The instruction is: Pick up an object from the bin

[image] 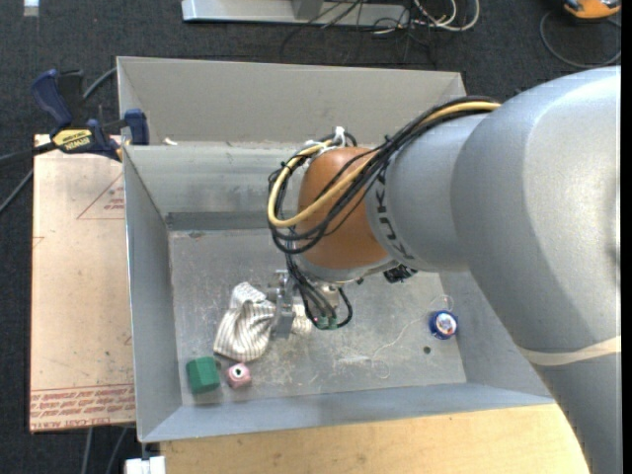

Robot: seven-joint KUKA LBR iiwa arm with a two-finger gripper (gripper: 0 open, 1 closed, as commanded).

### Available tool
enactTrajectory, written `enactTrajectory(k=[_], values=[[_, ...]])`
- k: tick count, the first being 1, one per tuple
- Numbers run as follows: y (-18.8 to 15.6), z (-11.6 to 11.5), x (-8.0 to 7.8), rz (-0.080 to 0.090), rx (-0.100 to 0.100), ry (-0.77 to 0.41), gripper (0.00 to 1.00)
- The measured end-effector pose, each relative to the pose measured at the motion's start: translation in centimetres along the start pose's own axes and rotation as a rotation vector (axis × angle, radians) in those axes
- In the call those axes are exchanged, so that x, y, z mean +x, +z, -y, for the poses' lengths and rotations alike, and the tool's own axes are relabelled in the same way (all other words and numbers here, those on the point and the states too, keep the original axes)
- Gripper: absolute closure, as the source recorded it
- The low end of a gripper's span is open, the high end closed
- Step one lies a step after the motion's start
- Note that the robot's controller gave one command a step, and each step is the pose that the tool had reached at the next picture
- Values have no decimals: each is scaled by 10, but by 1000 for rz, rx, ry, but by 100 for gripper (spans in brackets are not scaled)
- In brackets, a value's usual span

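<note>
Claw (288, 314) low in my bin (148, 265): crumpled striped cloth (242, 334) lies against its view-left side; grip state, I cannot tell.

the grey robot arm (513, 196) reaches in from the right over the grey metal bin (148, 294), its wrist wrapped in a rounded orange cover (336, 220) with looped yellow and black cables (281, 194). the gripper (289, 316) is low over the bin's floor, left of centre, right at the right edge of a crumpled white-and-grey striped cloth (243, 334); whether it touches the cloth cannot be told. near the front left corner lie a small green block (203, 375) and, just beside it, a small pink round spool (238, 373). a small blue-and-white round thing (443, 325) lies well apart at the right.
</note>
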State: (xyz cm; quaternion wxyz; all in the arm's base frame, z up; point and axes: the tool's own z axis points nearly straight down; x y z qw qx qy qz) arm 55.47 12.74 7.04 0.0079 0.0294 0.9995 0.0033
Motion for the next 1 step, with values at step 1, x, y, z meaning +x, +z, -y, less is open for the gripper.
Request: enactTrajectory(k=[1], values=[[-77,-8,-2,9,-4,-3,100]])
